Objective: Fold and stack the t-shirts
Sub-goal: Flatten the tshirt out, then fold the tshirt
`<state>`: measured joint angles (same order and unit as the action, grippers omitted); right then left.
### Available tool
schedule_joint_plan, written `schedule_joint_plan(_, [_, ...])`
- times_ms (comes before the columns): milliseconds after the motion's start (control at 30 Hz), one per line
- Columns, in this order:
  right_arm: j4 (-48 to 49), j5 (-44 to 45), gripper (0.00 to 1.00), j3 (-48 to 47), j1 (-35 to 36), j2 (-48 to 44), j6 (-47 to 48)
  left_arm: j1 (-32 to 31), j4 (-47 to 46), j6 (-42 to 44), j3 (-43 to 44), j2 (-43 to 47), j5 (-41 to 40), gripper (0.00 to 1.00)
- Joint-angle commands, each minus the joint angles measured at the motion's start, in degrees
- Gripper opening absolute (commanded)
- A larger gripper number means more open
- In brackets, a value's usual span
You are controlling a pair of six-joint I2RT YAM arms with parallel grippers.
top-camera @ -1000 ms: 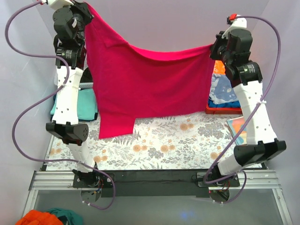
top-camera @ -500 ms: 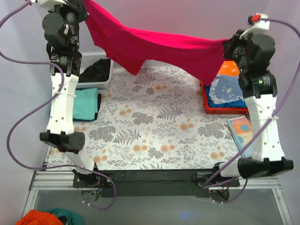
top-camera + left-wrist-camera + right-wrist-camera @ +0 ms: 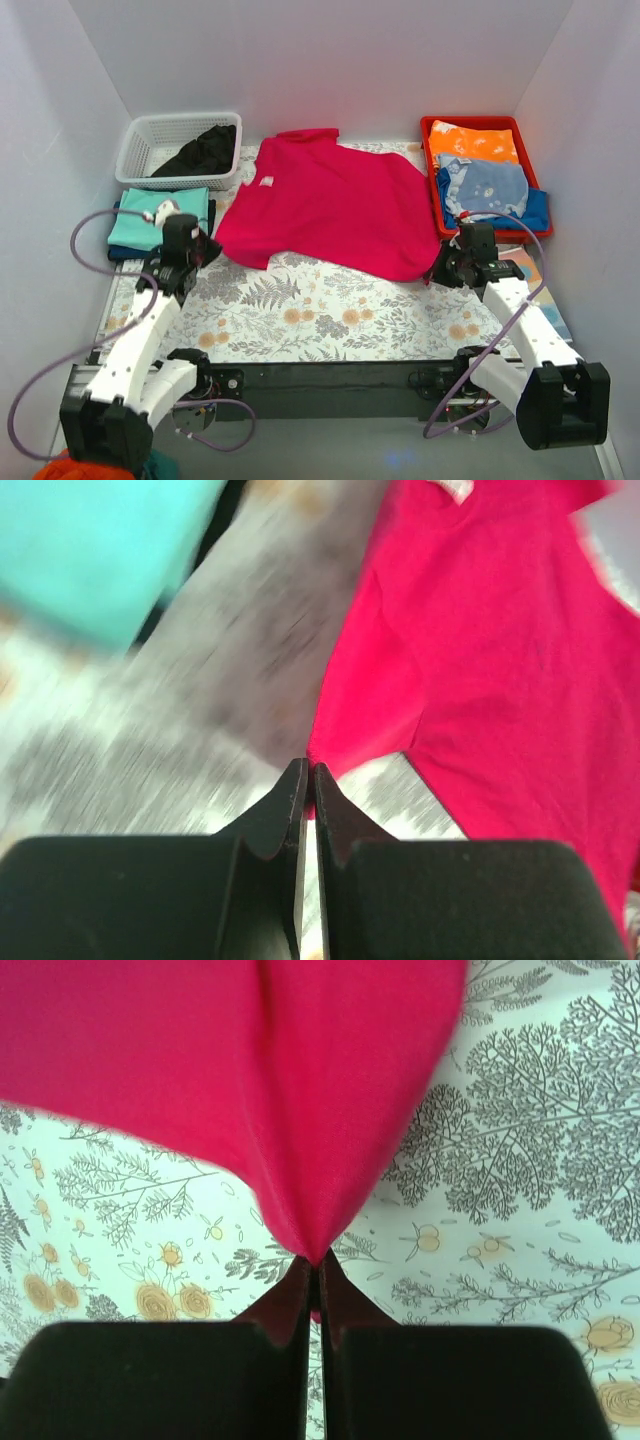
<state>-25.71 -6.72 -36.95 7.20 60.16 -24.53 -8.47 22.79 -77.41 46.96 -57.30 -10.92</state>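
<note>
A large crimson-red t-shirt (image 3: pixel 335 205) lies spread on the floral tablecloth, collar towards the left. My left gripper (image 3: pixel 208 248) is shut on the shirt's near left corner (image 3: pixel 340 720). My right gripper (image 3: pixel 440 268) is shut on the shirt's near right corner (image 3: pixel 300 1110). Both hold the cloth low over the table. A folded teal t-shirt (image 3: pixel 160 215) lies on a dark blue one at the left; it shows blurred in the left wrist view (image 3: pixel 90 550). A black t-shirt (image 3: pixel 200 150) sits in the white basket (image 3: pixel 140 140).
A red tray (image 3: pixel 430 135) at the back right holds orange and blue patterned clothes. A colourful card (image 3: pixel 525 275) lies by the right arm. White walls enclose the table on three sides. Orange and teal cloth (image 3: pixel 70 468) lies below the front rail.
Both arms have swung down from high up to the table. The red shirt, held hanging between them before, now lies spread flat on the cloth.
</note>
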Motion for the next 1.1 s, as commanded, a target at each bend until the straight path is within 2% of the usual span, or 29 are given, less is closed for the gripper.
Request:
schedule_joint_plan(0, [-3.71,-1.45,0.01,1.61,0.01,-6.02,-2.80,-0.32,18.32,-10.92,-6.70,20.52,-7.53,0.00])
schedule_joint_plan(100, [-6.97,0.48,0.01,3.98,-0.08,-6.20,-3.50,-1.72,23.70,-13.30,-5.05,24.16,-9.20,0.00])
schedule_joint_plan(267, [-10.49,1.97,0.01,4.61,-0.08,-6.11,-5.79,-1.73,31.51,-19.00,-1.70,20.82,-9.21,0.00])
schedule_joint_plan(467, [-14.10,3.73,0.01,6.54,-0.17,-7.33,-7.28,-1.73,36.26,-24.36,-2.40,26.09,-8.68,0.00])
schedule_joint_plan(633, [-16.29,4.26,0.01,8.12,-0.08,-11.11,-8.86,-1.73,40.93,-27.44,0.67,26.10,-9.82,0.00])
schedule_joint_plan(867, [-23.41,4.53,0.01,7.42,-0.08,-11.65,-13.87,-1.73,52.60,-36.13,6.02,26.89,-13.95,0.00])
schedule_joint_plan(1067, [-24.38,4.87,0.01,7.77,-0.08,-9.90,-16.16,-1.55,56.93,-37.12,12.26,27.41,-20.10,0.00])
